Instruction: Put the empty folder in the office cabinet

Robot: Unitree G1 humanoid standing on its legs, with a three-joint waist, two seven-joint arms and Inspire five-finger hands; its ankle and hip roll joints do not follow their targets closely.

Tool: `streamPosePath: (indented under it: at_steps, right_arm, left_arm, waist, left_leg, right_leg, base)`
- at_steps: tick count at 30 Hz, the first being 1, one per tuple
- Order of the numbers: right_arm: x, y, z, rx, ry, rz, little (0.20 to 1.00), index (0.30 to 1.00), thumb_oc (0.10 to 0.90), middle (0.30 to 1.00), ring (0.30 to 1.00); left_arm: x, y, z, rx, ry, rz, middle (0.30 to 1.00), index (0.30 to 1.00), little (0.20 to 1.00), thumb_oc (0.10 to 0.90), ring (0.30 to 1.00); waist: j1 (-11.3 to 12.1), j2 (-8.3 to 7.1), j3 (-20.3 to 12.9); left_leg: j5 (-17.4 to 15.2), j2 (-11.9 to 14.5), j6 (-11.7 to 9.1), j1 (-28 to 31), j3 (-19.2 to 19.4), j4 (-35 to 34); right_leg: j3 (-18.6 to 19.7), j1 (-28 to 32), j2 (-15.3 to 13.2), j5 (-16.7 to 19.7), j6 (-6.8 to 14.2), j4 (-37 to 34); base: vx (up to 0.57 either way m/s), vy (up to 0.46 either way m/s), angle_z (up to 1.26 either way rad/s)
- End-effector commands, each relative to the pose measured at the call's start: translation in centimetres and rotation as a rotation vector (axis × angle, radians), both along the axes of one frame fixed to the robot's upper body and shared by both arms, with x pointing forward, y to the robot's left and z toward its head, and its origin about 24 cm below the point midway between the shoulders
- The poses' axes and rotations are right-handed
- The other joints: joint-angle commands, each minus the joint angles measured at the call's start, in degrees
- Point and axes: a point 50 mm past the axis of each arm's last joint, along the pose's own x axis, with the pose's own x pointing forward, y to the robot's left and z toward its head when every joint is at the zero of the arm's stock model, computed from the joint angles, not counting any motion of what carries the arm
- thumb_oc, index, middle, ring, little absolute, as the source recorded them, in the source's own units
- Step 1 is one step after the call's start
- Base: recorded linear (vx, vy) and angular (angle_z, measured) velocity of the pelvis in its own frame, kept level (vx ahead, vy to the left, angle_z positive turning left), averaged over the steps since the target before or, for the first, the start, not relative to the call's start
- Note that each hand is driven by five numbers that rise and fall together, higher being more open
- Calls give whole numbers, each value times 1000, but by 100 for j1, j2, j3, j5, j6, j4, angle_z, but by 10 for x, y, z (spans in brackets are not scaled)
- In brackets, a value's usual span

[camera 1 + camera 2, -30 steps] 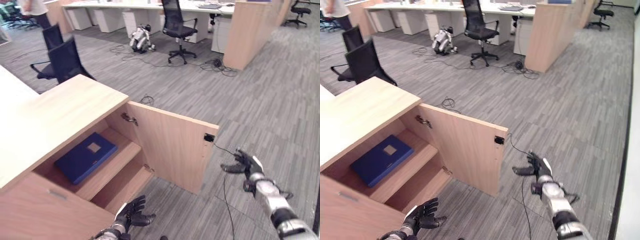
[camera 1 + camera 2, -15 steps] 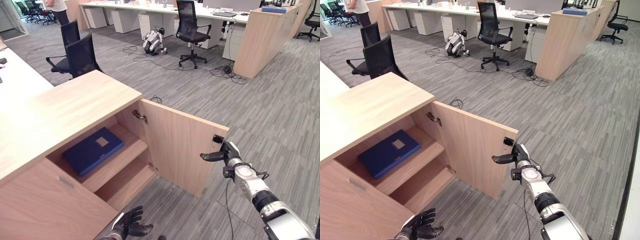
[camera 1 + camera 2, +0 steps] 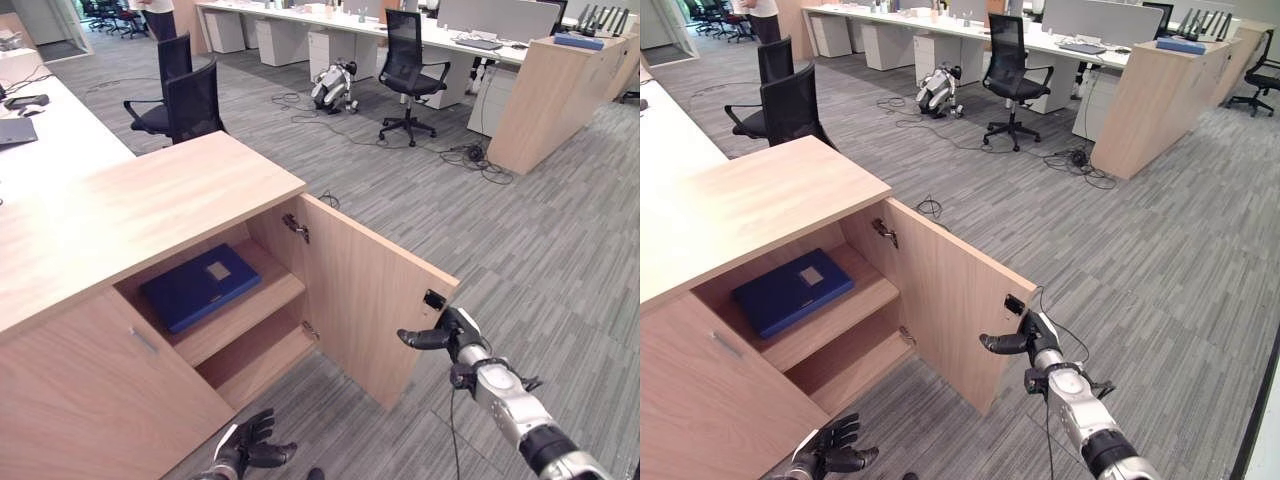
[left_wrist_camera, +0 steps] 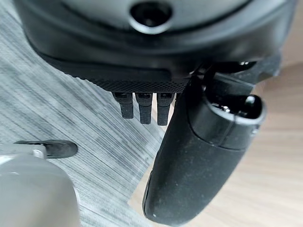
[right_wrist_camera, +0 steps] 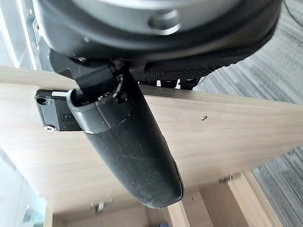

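Right hand is held open at the door edge; left hand hangs open, empty. Folder is already shelved; door remains unclosed.

Folder on upper shelf in cabinet; door at right.

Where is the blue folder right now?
The flat blue folder lies on the upper shelf of the light wooden office cabinet, on the robot's left, to the left of the open cabinet door.
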Motion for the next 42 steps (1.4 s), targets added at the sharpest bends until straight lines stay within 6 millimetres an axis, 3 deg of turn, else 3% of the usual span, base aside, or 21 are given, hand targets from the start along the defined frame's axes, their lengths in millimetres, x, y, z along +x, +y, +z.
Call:
streamPosePath:
  at_steps: [1,2,3,5,6,11,17,18,19,21,23,24,26,27,28,29,32,33,34,39,42]
  right_arm:
    - [22,65,63,133,-328,298,900,900,800,900,900]
    - [20,62,61,117,-327,300,900,900,800,900,900]
    - [20,62,61,117,-327,300,900,900,800,900,900]
    - [16,65,56,98,-315,308,900,900,800,900,900]
    - [13,69,55,94,-312,330,900,900,800,900,900]
    - [1,77,45,112,-272,371,900,900,800,900,900]
    - [-4,107,53,163,-298,493,900,900,800,900,900]
    - [-1,120,62,190,-333,529,900,900,800,900,900]
    - [0,121,63,191,-334,529,900,900,800,900,900]
    - [11,136,65,343,-309,457,900,900,800,900,900]
    - [18,136,71,371,-325,420,900,900,800,900,900]
    - [33,122,73,428,-326,283,900,900,800,900,900]
    - [52,96,76,484,-334,108,900,900,800,900,900]
    - [52,96,76,484,-334,108,900,900,800,900,900]
    - [65,78,79,504,-343,-5,900,900,800,900,900]
    - [91,24,93,431,-375,-230,900,900,800,900,900]
    - [98,-56,94,442,-333,-580,900,900,800,900,900]
    - [98,-57,95,443,-335,-580,900,900,800,900,900]
    - [88,-87,89,460,-303,-703,900,900,800,900,900]
    - [74,-88,70,400,-263,-627,900,900,800,900,900]
    - [42,-51,16,443,-133,-538,900,900,800,900,900]
  left_arm:
    - [61,1,23,35,-199,-23,900,900,900,800,900]
    - [67,-1,25,33,-213,-25,900,900,900,800,900]
    - [67,-1,25,33,-213,-25,900,900,900,800,900]
    - [67,1,27,31,-224,-22,900,900,900,800,900]
    - [65,2,26,33,-217,-17,900,900,900,800,900]
    - [61,6,23,55,-190,-24,900,900,900,800,900]
    - [64,11,26,87,-197,-56,900,900,900,800,900]
    - [65,14,28,112,-202,-82,900,900,900,800,900]
    - [66,15,29,114,-203,-82,900,900,900,800,900]
    - [61,23,30,156,-198,-91,900,900,900,800,900]
    - [61,28,33,164,-206,-77,900,900,900,800,900]
    - [64,32,37,168,-223,-52,900,900,900,800,900]
    - [68,30,39,147,-245,-46,900,900,900,800,900]
    - [68,30,39,147,-245,-46,900,900,900,800,900]
    - [70,29,40,137,-249,-52,900,900,900,800,900]
    - [76,30,43,127,-262,-67,900,900,900,800,900]
    - [82,26,44,110,-264,-99,900,900,900,800,900]
    - [83,26,44,109,-266,-100,900,900,900,800,900]
    - [80,27,42,104,-242,-97,900,900,900,800,900]
    - [64,22,29,73,-190,-71,900,900,900,800,900]
    - [50,15,18,70,-139,-70,900,900,900,800,900]
  waist:
    - [395,-293,324]
    - [233,-325,321]
    - [240,-323,323]
    - [28,-304,292]
    - [-8,-287,260]
    - [-74,-224,107]
    - [352,-358,58]
    - [581,-389,99]
    - [569,-405,104]
    - [732,-382,159]
    - [795,-355,179]
    - [872,-323,213]
    - [826,-246,167]
    - [827,-246,167]
    - [819,-216,151]
    - [844,-222,171]
    - [919,-352,28]
    - [912,-353,24]
    - [943,-357,-85]
    - [873,-343,-171]
    - [640,-297,-176]
  left_leg:
    - [-216,164,-372,-619,721,799]
    - [-268,458,-363,-584,1564,899]
    - [-278,462,-364,-585,1571,911]
    - [-467,1064,-481,-258,2846,1189]
    - [-474,1161,-527,-157,2997,1198]
    - [-339,1257,-612,181,3029,671]
    - [-422,731,-298,160,2367,67]
    - [-533,565,-148,113,2157,46]
    - [-540,544,-134,108,2144,47]
    - [-756,267,129,230,2011,-1]
    - [-788,217,179,256,1940,-16]
    - [-811,157,244,265,1714,-18]
    - [-701,148,239,228,1404,-18]
    - [-701,149,239,228,1405,-18]
    - [-676,92,229,235,1159,-18]
    - [-719,-26,197,264,848,-18]
    - [-804,-195,186,250,469,-18]
    - [-783,-201,190,225,457,-18]
    - [-825,-230,158,257,324,-18]
    - [-790,-257,121,268,190,-18]
    - [-827,-217,104,345,308,-18]
  right_leg:
    - [-713,-32,-718,-483,626,50]
    - [-955,-78,-816,-463,662,50]
    - [-947,-78,-814,-463,661,50]
    - [-1407,39,-932,-528,627,50]
    - [-1562,105,-957,-517,612,50]
    - [-1996,260,-1024,-453,615,103]
    - [-2475,256,-1367,-439,806,662]
    - [-2634,212,-1569,-441,918,1073]
    - [-2643,203,-1603,-454,936,1115]
    - [-2607,-66,-2173,14,1311,2169]
    - [-2515,-164,-2281,204,1407,2486]
    - [-2048,-411,-2160,168,1472,2861]
    - [-1290,-647,-1554,-293,1252,2517]
    - [-1290,-647,-1553,-293,1251,2517]
    - [-954,-693,-1257,-562,1149,2173]
    - [-637,-690,-1068,-544,1034,1427]
    - [-519,-403,-1029,-468,1003,804]
    - [-534,-409,-1030,-438,1003,775]
    - [-611,-241,-1013,-418,998,656]
    - [-800,18,-975,-291,961,281]
    - [-727,104,-939,-249,944,83]
  base:
    - [-262,75,22]
    - [-261,75,71]
    - [-57,21,132]
    - [-30,80,163]
    - [-30,107,100]
    - [49,198,100]
    - [50,262,90]
    - [40,200,83]
    - [123,390,102]
    - [157,378,88]
    - [98,184,74]
    - [113,127,74]
    - [59,106,111]
    - [42,23,92]
    - [156,-37,51]
    - [176,-58,48]
    - [100,-68,98]
    - [148,-78,123]
    - [115,-55,124]
    - [55,-38,34]
    - [-1,-41,5]
